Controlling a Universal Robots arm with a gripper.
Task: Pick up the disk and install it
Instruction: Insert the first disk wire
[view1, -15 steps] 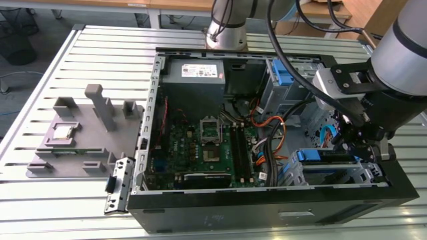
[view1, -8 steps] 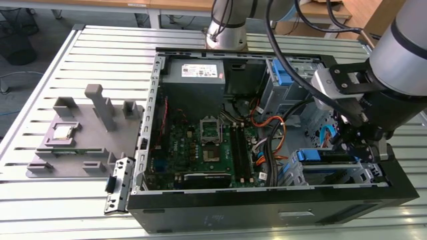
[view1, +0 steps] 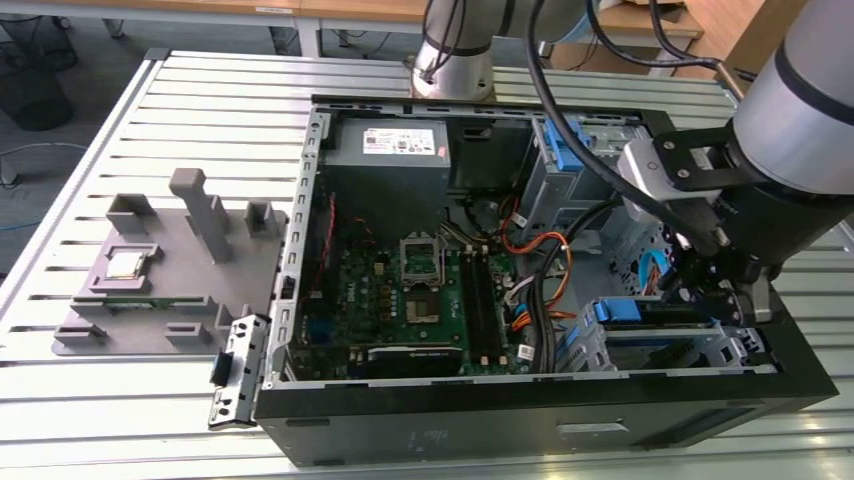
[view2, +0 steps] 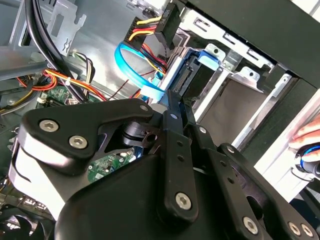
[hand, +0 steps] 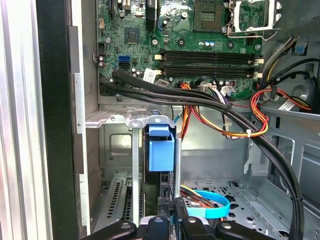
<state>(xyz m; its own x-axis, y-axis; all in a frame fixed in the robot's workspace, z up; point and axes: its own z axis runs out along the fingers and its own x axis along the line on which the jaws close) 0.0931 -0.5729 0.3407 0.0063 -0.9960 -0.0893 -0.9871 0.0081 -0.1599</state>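
my fingers (hand: 176, 212) closed on the disk's (hand: 161, 152) edge, disk upright in its blue bracket, seated in the metal drive bay (hand: 131, 120) at the computer case's (view1: 534, 420) lower front corner, motherboard (hand: 200, 50) beyond

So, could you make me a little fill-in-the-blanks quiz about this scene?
1. The disk has a ___ bracket.
2. The gripper hangs ___ the case, next to the disk.
3. The chip lies ___ the case, on a grey tray.

Missing words: blue; above; outside.
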